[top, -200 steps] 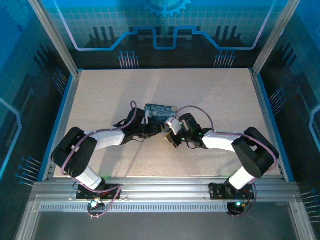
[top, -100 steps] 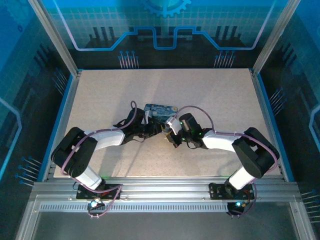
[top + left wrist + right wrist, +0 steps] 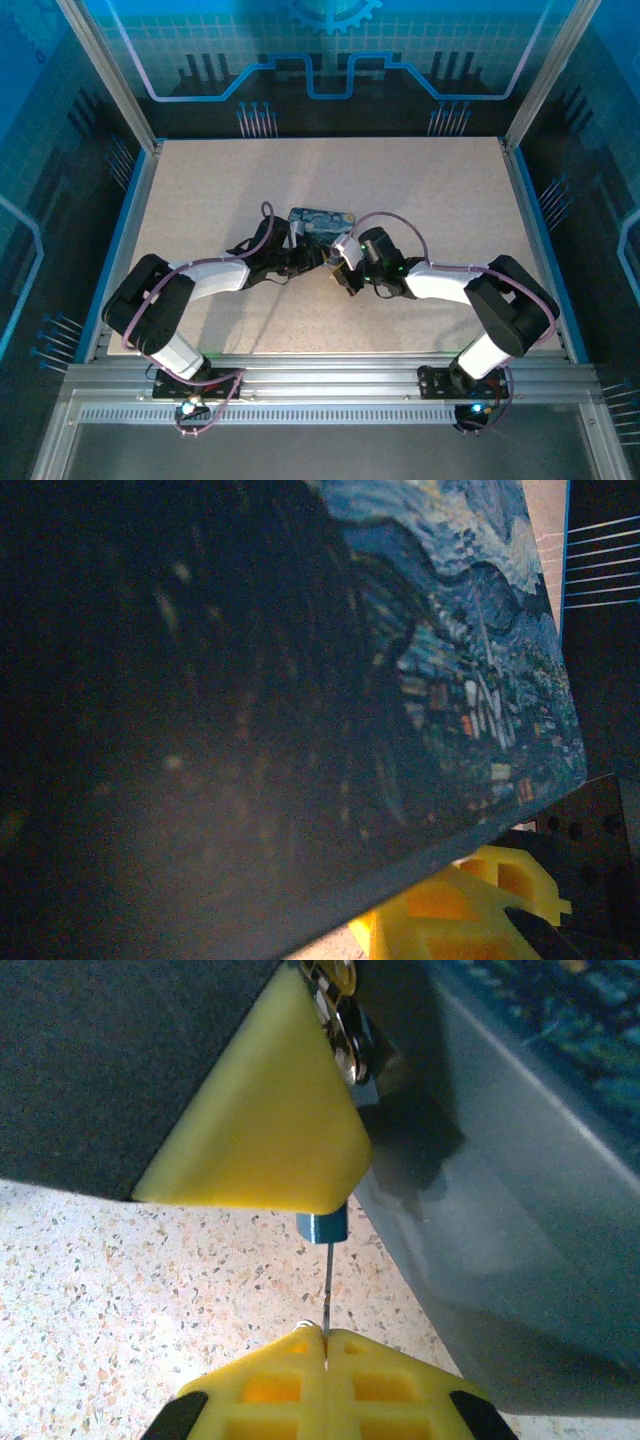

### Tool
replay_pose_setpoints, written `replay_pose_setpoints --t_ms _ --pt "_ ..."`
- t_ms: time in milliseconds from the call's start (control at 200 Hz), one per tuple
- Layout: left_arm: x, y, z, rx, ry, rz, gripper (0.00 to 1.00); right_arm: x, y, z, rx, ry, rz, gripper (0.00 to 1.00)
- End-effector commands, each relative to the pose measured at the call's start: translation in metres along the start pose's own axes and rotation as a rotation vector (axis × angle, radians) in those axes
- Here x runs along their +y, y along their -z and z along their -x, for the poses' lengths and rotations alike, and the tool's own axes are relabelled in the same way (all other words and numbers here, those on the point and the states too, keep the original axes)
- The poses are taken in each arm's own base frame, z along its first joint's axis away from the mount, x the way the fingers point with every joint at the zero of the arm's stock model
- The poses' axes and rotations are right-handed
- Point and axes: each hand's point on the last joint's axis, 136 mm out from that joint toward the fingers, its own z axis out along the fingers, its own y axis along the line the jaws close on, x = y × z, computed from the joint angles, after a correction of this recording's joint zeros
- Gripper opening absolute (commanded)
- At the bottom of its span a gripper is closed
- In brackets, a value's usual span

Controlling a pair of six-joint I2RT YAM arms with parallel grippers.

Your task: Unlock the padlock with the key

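Observation:
In the right wrist view my right gripper (image 3: 325,1335) is shut on the key (image 3: 327,1295), a thin dark blade pointing straight up from the yellow fingertips. The blade's tip enters the small blue end of the padlock (image 3: 322,1228). That end pokes out below a yellow finger (image 3: 262,1120) of my left gripper, which hides most of the lock. Pale metal shackle parts (image 3: 342,1015) show above the finger, against the starry-night tin box (image 3: 520,1190). In the top view the left gripper (image 3: 318,258) and right gripper (image 3: 343,268) meet at the box's near edge.
The dark-blue tin box (image 3: 320,222) sits mid-table, and its painted lid (image 3: 300,680) lies close before the left wrist camera, with a yellow finger (image 3: 450,915) below it. Speckled tabletop (image 3: 420,190) lies all around, bounded by blue side rails (image 3: 535,230).

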Motion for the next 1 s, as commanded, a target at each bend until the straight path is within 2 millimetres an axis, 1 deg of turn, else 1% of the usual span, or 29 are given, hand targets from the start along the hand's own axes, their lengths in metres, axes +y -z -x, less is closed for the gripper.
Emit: replay_pose_setpoints --t_ms 0,130,305,535,785,795,820,995 --pt "-0.015 0.001 0.003 -0.01 -0.018 -0.046 0.22 -0.001 0.006 0.008 -0.041 -0.001 -0.008 0.0" --pt "-0.015 0.001 0.003 -0.008 -0.019 -0.046 0.22 -0.002 0.007 0.008 -0.049 -0.006 -0.009 0.0" --pt "-0.013 0.0 0.001 -0.004 -0.018 -0.044 0.22 0.001 0.009 0.012 -0.064 -0.005 0.007 0.0" --pt "-0.014 0.0 0.001 -0.004 -0.015 -0.047 0.22 0.002 0.005 0.016 -0.065 -0.008 0.016 0.0" --pt "-0.013 0.0 0.001 -0.004 -0.015 -0.046 0.22 -0.004 0.004 0.017 -0.064 -0.044 0.013 0.0" --pt "-0.013 0.0 0.001 -0.004 -0.015 -0.046 0.22 -0.004 0.004 0.022 -0.084 -0.042 0.015 0.0" --pt "-0.013 0.0 0.001 -0.004 -0.013 -0.044 0.21 -0.005 0.005 0.025 -0.095 -0.046 0.016 0.0" --pt "-0.013 0.0 0.001 -0.006 -0.011 -0.045 0.22 -0.005 0.005 0.026 -0.098 -0.056 0.029 0.0"
